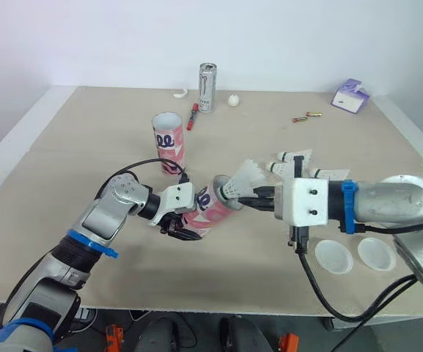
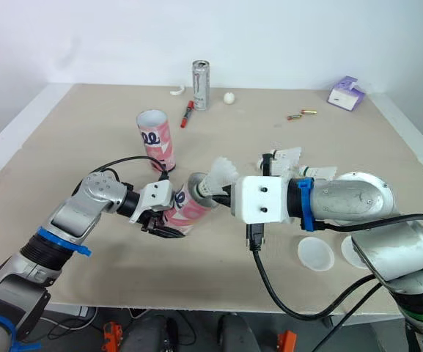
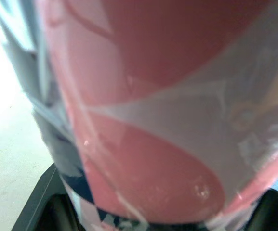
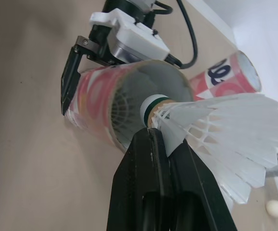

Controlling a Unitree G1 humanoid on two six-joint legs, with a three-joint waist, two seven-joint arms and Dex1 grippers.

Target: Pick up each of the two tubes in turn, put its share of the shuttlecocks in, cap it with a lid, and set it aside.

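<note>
Left eye view, read from the left. A standing tube point(image 1: 168, 143) sits upright on the counter point(image 1: 86, 147), mouth open and uncapped; its contents cannot be seen, and no claw is touching it.

Just nearer, the left claw point(image 1: 182, 229) is clamped around the lower body of the held tube point(image 1: 211, 209). This tube is resting with its bottom edge on the counter and tilted, with its open mouth towards the right arm. The right wrist view shows a ribbed white shape deep inside it, possibly a shuttlecock already loaded, though this is not certain.

At the mouth of that tube is a shuttlecock point(image 1: 244, 180), cork end first and feathers trailing. The right claw point(image 1: 255, 198) is pressed together on it, pinching it just behind the cork. The cork sits at the rim and is not clearly inside.

Further right, loose shuttlecocks point(image 1: 295, 158) lie on the counter beside the right arm. Nearer the front edge are two lids point(image 1: 333, 257), flat and unused.

Assessment: the work is early to middle stage. The first tube is held and being loaded — one insertion is in hand and more shuttlecocks are waiting. Neither tube is capped and neither has been set aside. The second tube's whole cycle appears outstanding.
</note>
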